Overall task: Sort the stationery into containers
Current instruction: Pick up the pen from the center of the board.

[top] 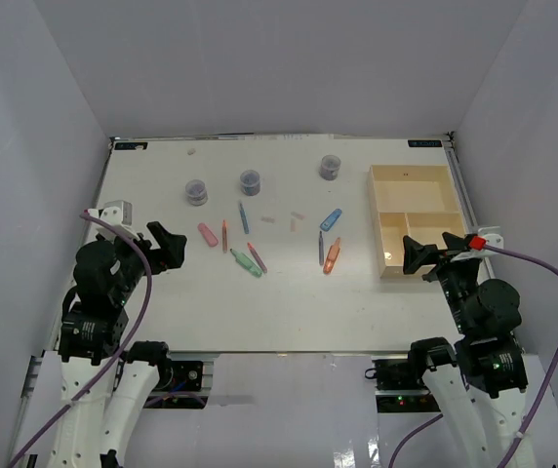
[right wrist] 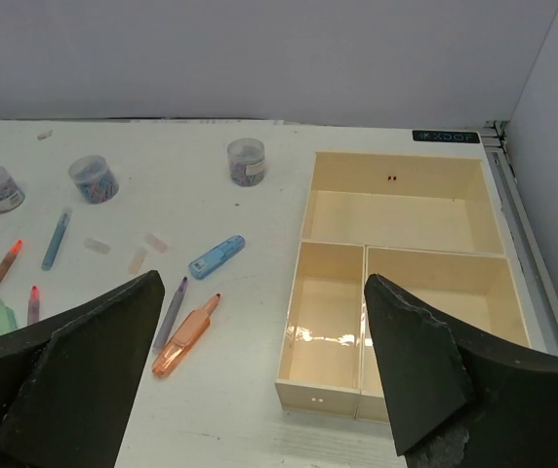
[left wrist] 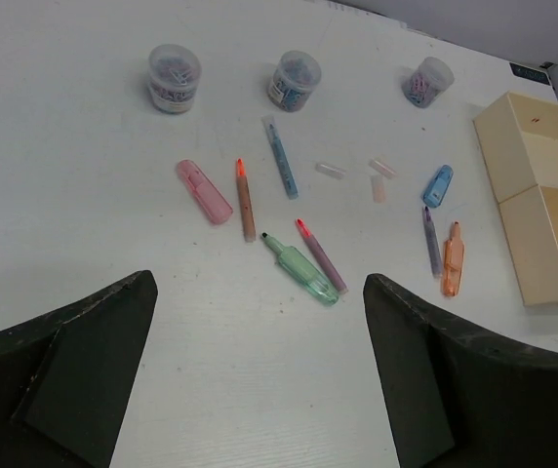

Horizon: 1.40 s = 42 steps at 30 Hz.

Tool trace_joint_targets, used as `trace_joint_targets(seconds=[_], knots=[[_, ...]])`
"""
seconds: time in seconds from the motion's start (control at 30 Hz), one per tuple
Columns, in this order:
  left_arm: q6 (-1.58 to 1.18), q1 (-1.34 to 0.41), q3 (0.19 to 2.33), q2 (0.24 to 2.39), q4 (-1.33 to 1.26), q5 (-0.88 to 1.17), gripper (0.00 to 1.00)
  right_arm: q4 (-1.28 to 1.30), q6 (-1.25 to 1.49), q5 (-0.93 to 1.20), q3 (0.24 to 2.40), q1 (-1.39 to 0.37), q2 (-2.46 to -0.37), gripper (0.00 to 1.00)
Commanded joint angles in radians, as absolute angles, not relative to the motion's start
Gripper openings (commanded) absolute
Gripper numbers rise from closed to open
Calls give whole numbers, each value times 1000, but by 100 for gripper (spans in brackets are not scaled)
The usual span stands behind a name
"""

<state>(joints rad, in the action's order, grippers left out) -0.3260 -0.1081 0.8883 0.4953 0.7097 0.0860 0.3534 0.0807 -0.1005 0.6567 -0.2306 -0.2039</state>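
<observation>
A white table (top: 289, 302) is enclosed by plain pale grey walls (top: 259, 58). Only in the top view are both arms seen whole, each trailed by a purple cable (top: 147, 292). The left gripper (top: 169, 244) and the right gripper (top: 416, 255) are held with jaws spread wide, nothing grasped. The beige tray (right wrist: 402, 250) is set at the table's far right. Two red dots in its long section are shown by the right wrist view. Three pots (left wrist: 294, 80) are lined along the far side. Their printed bands, unreadable, are shown by the left wrist view. The markers (left wrist: 301, 270) are scattered on the table left of the tray, apart from it. A dark label (right wrist: 446, 136) at the far edge carries pale letters that cannot be read.
</observation>
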Motion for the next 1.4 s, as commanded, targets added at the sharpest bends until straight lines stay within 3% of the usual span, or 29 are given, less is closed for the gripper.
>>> trace_joint_targets(seconds=[0.0,0.23,0.53,0.73,1.07,1.37], knots=[[-342,-110,873,515,669,87,98,342,100,-80,695,-236,-235,90],[-364,-112,844,586,626,112,98,370,123,38,735,-235,-370,90],[-468,-112,876,842,588,160,98,425,175,-64,741,-236,-491,90],[-522,-135,992,1122,531,216,98,466,195,-98,750,-235,-564,90],[-537,-291,1335,1656,522,23,97,471,213,-20,739,-235,-603,91],[-483,-337,1664,2005,657,-132,71,486,206,-11,744,-236,-621,94]])
